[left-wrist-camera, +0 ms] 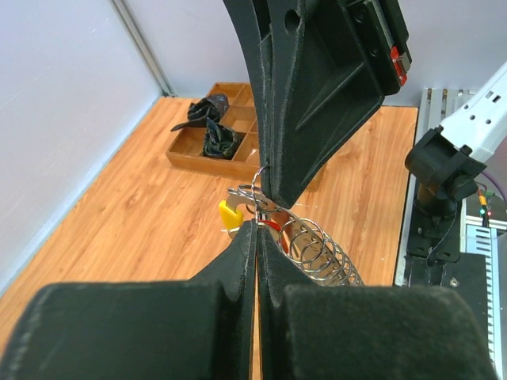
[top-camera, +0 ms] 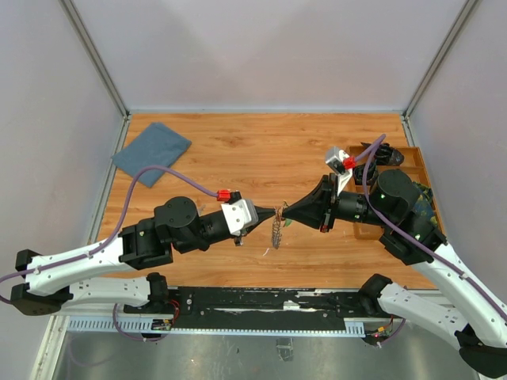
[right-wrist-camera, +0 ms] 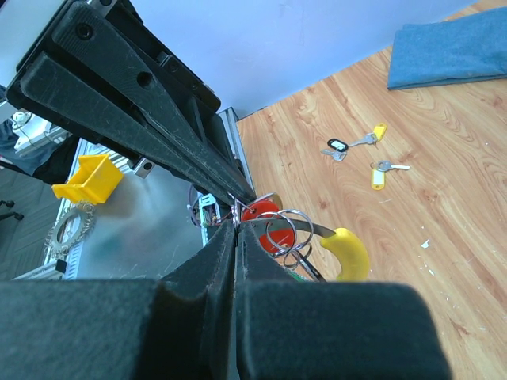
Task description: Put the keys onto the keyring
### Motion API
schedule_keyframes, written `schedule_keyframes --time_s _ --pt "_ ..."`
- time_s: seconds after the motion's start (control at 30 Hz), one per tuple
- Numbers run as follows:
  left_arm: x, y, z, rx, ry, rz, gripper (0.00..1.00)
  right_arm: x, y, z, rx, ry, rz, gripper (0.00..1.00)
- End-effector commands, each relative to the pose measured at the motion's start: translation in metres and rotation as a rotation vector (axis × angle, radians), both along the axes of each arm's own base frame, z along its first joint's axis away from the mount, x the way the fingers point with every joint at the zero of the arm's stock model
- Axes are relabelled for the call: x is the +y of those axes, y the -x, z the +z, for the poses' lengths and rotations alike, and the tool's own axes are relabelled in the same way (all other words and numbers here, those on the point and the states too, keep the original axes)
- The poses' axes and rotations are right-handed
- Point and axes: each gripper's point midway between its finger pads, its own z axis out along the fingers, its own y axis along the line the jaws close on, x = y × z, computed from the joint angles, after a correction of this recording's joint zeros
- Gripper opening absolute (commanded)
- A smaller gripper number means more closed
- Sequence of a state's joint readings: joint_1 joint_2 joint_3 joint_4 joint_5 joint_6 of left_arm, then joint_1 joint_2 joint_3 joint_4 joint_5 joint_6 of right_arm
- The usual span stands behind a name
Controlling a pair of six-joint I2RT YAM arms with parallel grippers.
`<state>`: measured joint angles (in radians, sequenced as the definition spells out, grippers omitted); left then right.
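Closest to the lens, the left gripper (left-wrist-camera: 255, 229) has its black fingers pressed flat together, with no gap between them, and their tips sit at the top of the keyring (left-wrist-camera: 317, 249). Far left on the wooden tabletop (top-camera: 238, 142) lies a folded blue cloth (top-camera: 152, 148). Near it are three loose keys (right-wrist-camera: 378, 174), two with yellow heads and one with a black tag, well apart from the ring.

At mid-table the keyring hangs clear of the wood between the two gripper tips. It is a coil of thin silver wire loops, with a yellow tag (left-wrist-camera: 230, 214) and a red tag (right-wrist-camera: 260, 214) beside the pinch point, and a bit of green lower down.

The right gripper (right-wrist-camera: 235, 229) comes in tip to tip against the left, its fingers likewise closed. Both seem to pinch the wire, though the contact itself is too small to see clearly. Further right stands a wooden tray (left-wrist-camera: 198, 156) with dark bundles in its compartments.
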<state>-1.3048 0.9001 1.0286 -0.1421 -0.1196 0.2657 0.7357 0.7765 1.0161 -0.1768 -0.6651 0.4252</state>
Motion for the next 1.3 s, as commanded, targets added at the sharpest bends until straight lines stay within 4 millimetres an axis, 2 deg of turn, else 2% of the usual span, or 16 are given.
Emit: schedule_keyframes --time_s 0.0,0.57,0.8,1.27 --pt "-0.005 0.008 0.012 -0.008 0.023 -0.037 0.0 0.0 -0.004 0.018 -0.042 -0.065 -0.042 0.01" --pt "-0.009 0.003 0.008 -0.008 0.01 -0.008 0.0 -0.001 -0.012 0.018 -0.032 -0.085 -0.089 0.0" --pt "-0.004 0.001 0.015 -0.003 0.048 0.017 0.01 -0.006 -0.013 0.015 -0.044 -0.078 -0.114 0.01" --pt "-0.005 0.001 0.017 -0.002 0.055 0.019 0.0 -0.014 -0.018 0.017 -0.063 -0.128 -0.176 0.01"
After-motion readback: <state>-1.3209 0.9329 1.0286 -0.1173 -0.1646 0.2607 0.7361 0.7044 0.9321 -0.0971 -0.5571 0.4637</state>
